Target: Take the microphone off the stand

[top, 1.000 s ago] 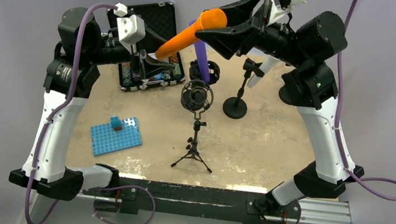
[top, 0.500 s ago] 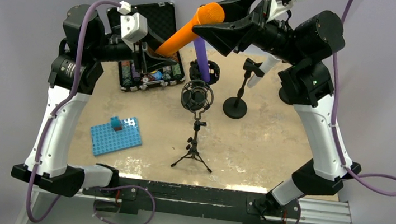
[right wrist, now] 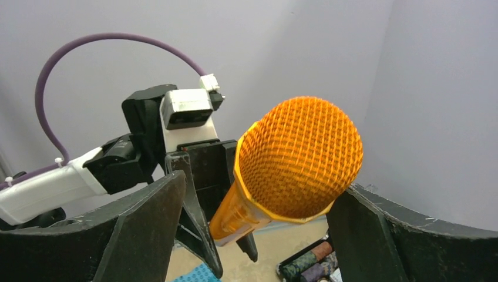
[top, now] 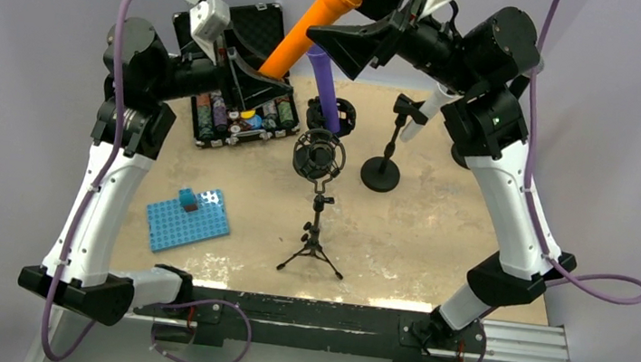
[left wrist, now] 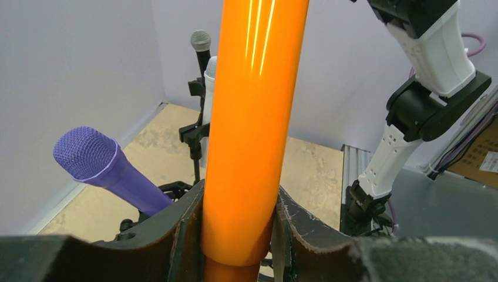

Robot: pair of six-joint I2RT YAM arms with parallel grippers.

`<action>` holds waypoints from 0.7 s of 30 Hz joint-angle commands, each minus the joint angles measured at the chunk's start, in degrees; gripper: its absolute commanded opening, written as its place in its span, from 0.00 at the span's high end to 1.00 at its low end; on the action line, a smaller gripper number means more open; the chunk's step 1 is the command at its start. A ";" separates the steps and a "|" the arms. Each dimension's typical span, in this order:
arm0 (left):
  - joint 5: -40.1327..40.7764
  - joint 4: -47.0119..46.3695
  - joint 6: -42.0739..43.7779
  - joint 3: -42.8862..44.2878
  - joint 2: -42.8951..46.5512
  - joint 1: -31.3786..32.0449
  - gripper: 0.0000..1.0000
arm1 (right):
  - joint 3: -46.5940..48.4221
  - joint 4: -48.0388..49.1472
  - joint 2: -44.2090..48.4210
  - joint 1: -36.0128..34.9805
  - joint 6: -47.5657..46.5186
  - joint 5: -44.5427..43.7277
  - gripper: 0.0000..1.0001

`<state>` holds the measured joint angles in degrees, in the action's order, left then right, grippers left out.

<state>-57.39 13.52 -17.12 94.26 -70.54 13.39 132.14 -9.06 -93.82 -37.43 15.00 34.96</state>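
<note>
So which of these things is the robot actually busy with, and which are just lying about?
In the job: orange microphone; left gripper, shut on its handle; right gripper, open around its head.

Lying about: purple microphone; white microphone; tripod stand with empty shock mount; round-base stand; open black case; blue baseplate.

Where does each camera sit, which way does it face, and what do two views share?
Top external: above and behind the bases, looking down on the table; both arms show, left gripper shut on the long orange microphone, right gripper open around its head.
Left wrist: on the left wrist, looking past its fingers up the orange shaft towards the purple mesh-headed microphone.
Right wrist: on the right wrist, looking between its spread fingers at the orange head.
Shared: both wrist views show the orange microphone.
</note>
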 commanded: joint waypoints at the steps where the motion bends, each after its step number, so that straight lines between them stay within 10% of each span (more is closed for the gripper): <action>1: 3.64 -7.71 -7.40 0.39 -0.37 -0.03 1.00 | -1.52 1.15 1.31 -0.52 4.53 0.19 0.13; 21: 1.05 -8.51 -5.31 0.49 -2.46 1.16 1.00 | 6.24 5.89 -7.09 -4.17 7.16 -4.38 0.30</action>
<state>-55.72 7.31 -22.96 94.21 -73.01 13.91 134.85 -5.89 -100.64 -40.80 20.93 32.47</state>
